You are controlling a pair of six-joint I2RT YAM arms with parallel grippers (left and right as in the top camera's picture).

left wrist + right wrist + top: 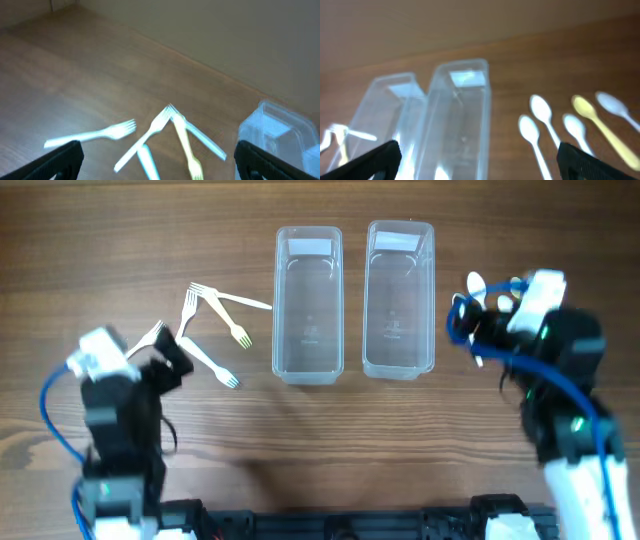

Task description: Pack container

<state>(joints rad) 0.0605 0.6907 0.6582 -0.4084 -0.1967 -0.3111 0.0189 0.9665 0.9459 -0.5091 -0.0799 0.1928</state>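
**A:** How far along is the packing?

**B:** Not begun, I'd judge. The two clear rectangular plastic containers point(308, 305) stand just beside each other in the upper middle of the overhead view, both empty. The white plastic forks point(210, 362) lie scattered to their left, with a pale yellow plastic fork point(186, 145) among them. The white plastic spoons point(540, 107) and a yellow plastic spoon point(585, 106) lie to the right, mostly hidden under the arm from above.

**A:** And the grippers?

**B:** The left gripper point(157, 150) hangs over the forks, jaws spread wide with nothing between them. The right gripper point(477, 152) is likewise released and faces the containers and spoons.

**A:** What could go wrong?

**B:** Several forks cross at the tines, so closing on one could drag or lift a neighbour. They also lie thin and flat on the wooden table point(80, 240), so the fingers may skid over a handle. The containers look light, and a careless drop could nudge one or leave cutlery hanging over the rim.
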